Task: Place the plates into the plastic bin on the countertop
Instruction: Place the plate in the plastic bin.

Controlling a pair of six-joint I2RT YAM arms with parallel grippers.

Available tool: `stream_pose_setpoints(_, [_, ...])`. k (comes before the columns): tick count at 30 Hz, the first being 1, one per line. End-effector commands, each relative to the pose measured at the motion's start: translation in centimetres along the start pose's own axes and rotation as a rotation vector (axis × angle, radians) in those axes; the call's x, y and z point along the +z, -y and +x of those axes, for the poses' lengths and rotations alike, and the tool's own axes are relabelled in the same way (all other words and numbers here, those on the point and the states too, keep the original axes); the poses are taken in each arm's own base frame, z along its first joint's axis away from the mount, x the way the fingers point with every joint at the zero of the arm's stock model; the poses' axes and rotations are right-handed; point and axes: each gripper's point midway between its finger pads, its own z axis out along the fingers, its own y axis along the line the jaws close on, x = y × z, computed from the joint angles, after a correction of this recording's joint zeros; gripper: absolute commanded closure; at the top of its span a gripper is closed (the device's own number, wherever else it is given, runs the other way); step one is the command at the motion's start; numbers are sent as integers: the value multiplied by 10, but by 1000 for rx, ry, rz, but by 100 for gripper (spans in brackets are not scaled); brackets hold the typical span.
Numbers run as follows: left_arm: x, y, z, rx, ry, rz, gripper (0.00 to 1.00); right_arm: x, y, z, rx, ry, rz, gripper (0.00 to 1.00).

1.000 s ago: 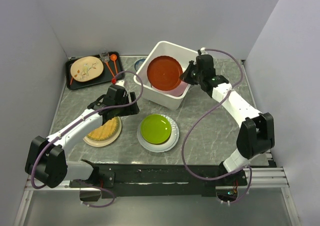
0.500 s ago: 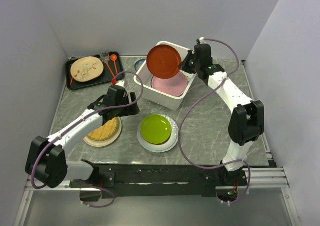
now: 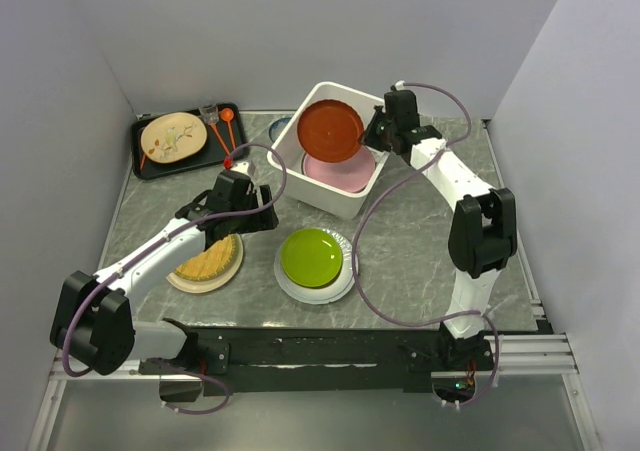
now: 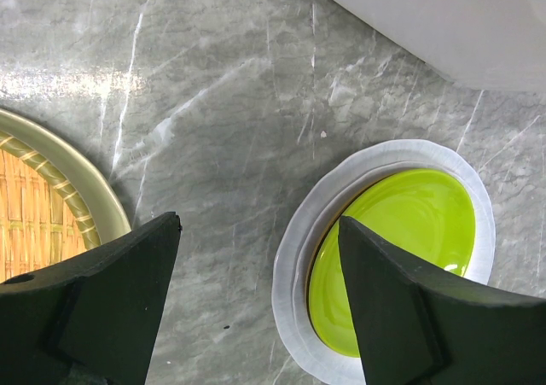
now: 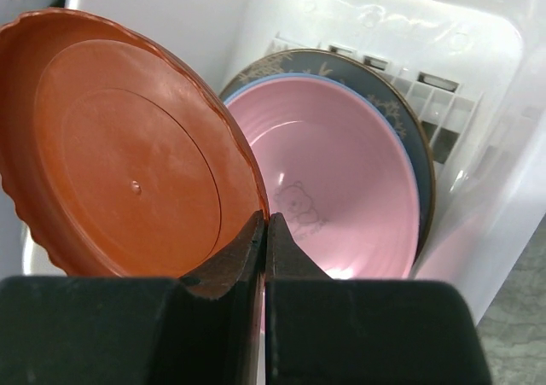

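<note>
The right pincer [image 5: 263,231] is pressed together on the rim of a round, glossy red plastic plate [image 5: 128,172]. It holds the plate by that one edge, steeply tilted, above the white rectangular plastic bin [image 5: 409,26] at the back of the dark grey-green marble-look worktop [image 4: 213,103]. Inside the bin a pale pink round plate [image 5: 341,197] lies on top, with a grey patterned plate [image 5: 341,65] beneath it; both lean slightly.

The left pincer [image 4: 258,231] is spread wide and holds nothing. It hovers over bare worktop between a woven yellow round plate [image 4: 34,214] and a lime green round plate [image 4: 401,231], which rests on a larger white plate [image 4: 294,257]. These three are outside the bin, so I judge the task about half done.

The risk lies in the release. The grip is a narrow pinch on a smooth rim, so the plate could swing or slide out early. If it is let go at this tilt and height, it would probably land on its edge, strike the pink plate and bounce. It could also end up propped against the wall instead of lying flat. From above, its far edge appears close to the bin's left wall, so a drop made a little to that side could catch the rim and tip the plate onto the worktop. Lowering and levelling it first would reduce all of these risks.
</note>
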Motion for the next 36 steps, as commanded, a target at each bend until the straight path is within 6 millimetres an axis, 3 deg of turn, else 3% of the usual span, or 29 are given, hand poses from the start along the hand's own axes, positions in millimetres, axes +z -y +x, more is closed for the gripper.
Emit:
stream_pose_setpoints(1, [1, 2, -5, 10, 16, 12, 20, 7, 4, -11, -9, 10, 13, 95])
stream_pose_setpoints(8, [-1, 3, -8, 11, 22, 13, 20, 13, 14, -2, -14, -33, 19, 89])
stream_pose_setpoints(9, [0, 3, -7, 9, 19, 13, 20, 14, 14, -2, -11, -35, 16, 78])
stream_pose_setpoints(12, [-1, 3, -7, 9, 20, 13, 20, 13, 13, -2, -13, -38, 8, 63])
stream_pose_setpoints(18, [-4, 4, -8, 6, 23, 20, 20, 7, 7, -11, -20, -21, 1, 51])
stream_pose_setpoints(27, [-9, 10, -10, 6, 31, 50, 20, -19, -11, -34, -31, 53, -50, 47])
stream_pose_setpoints(36, [-7, 26, -6, 19, 7, 137, 21, -34, -23, -40, -30, 77, -97, 47])
